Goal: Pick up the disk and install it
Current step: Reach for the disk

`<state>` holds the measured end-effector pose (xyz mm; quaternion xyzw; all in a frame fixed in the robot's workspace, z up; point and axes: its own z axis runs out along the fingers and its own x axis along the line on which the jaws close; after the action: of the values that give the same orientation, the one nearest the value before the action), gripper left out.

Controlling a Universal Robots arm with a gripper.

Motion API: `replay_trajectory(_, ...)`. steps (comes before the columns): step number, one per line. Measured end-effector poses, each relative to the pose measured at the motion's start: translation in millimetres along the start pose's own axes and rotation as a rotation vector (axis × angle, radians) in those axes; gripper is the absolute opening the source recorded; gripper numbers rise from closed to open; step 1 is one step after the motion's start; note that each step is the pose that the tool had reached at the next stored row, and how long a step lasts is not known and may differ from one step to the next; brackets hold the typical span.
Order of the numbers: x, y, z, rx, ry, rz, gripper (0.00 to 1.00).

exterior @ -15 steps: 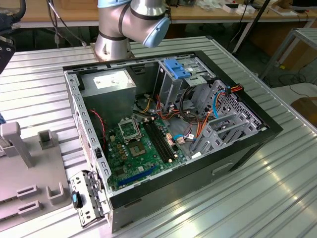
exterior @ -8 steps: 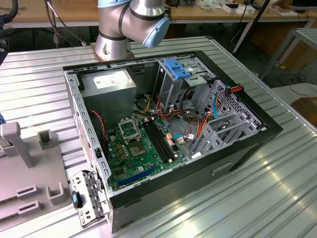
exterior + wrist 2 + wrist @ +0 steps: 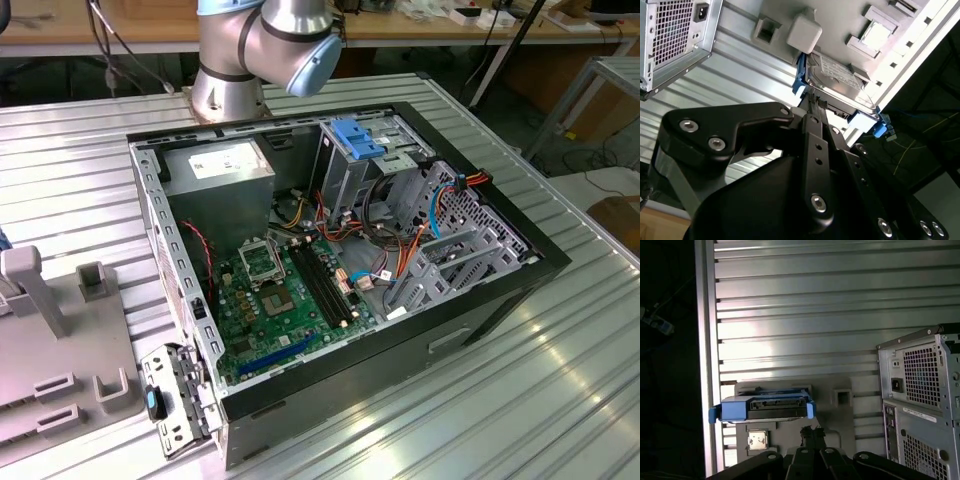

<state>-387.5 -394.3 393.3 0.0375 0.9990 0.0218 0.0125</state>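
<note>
One black two-fingered gripper [image 3: 811, 431], its slim fingers pressed together and holding nothing, hovered just beside the flat silver-grey disk [image 3: 762, 409] with light-blue rails, which sat on a grey plastic fixture [image 3: 837, 422] atop the ribbed metal table [image 3: 815, 315].

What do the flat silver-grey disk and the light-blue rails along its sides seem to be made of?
The flat silver-grey disk looks like bare metal with a dull sheen, and it carries a white paper-like label. The light-blue rails look like moulded plastic: even colour, soft gloss, rounded ends.
</note>
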Motion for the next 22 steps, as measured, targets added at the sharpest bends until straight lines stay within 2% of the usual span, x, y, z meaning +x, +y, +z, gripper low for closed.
replay_trajectory(6, 15.6, -1.0, -0.4, -0.0010, 0.0000, 0.000, 0.11)
replay_trajectory(9, 30.8, -2.2, -0.8, -0.0016, 0.0001, 0.000, 0.11)
replay_trajectory(11, 36.6, -2.6, -0.9, -0.0017, 0.0000, 0.000, 0.11)
replay_trajectory(13, 46.8, -3.3, -1.2, -0.0018, 0.0001, 0.000, 0.11)
replay_trajectory(14, 49.8, -3.5, -1.3, -0.0018, 0.0000, 0.000, 0.11)
replay_trajectory(16, 53.6, -3.5, -1.4, -0.0018, 0.0001, 0.000, 0.11)
replay_trajectory(17, 58.3, -3.7, -1.4, -0.0018, 0.0001, 0.000, 0.11)
replay_trajectory(22, 64.6, -3.7, -1.5, -0.0019, 0.0002, 0.000, 0.11)
